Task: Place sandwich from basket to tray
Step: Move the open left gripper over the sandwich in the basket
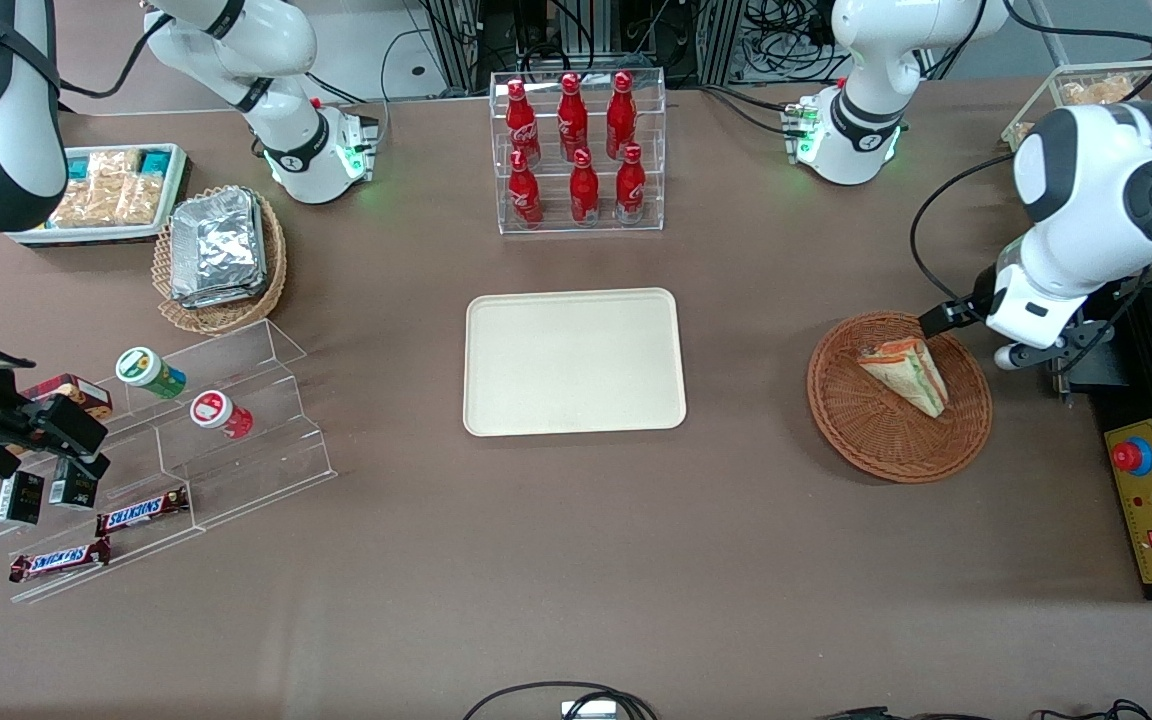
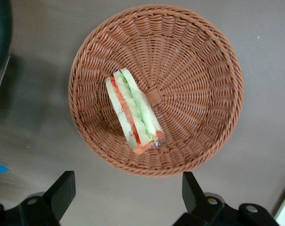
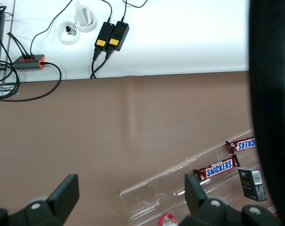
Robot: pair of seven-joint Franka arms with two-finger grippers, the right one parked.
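Observation:
The sandwich (image 1: 906, 372) (image 2: 133, 113), a clear-wrapped wedge of white bread with orange and green layers, lies on its side in the reddish-brown wicker basket (image 1: 841, 405) (image 2: 203, 84). My left gripper (image 1: 944, 318) (image 2: 127, 193) hovers over the basket's rim, on the side farther from the front camera. It is open, and nothing is held between its black fingers (image 2: 62, 190). It does not touch the sandwich. The cream tray (image 1: 576, 360) lies flat and bare at the middle of the table, toward the parked arm from the basket.
A clear rack of red bottles (image 1: 578, 150) stands farther from the front camera than the tray. A control box with a red button (image 1: 1151, 500) sits at the working arm's end. A tan basket of foil packs (image 1: 221, 255) and an acrylic snack stand (image 1: 166, 440) lie toward the parked arm's end.

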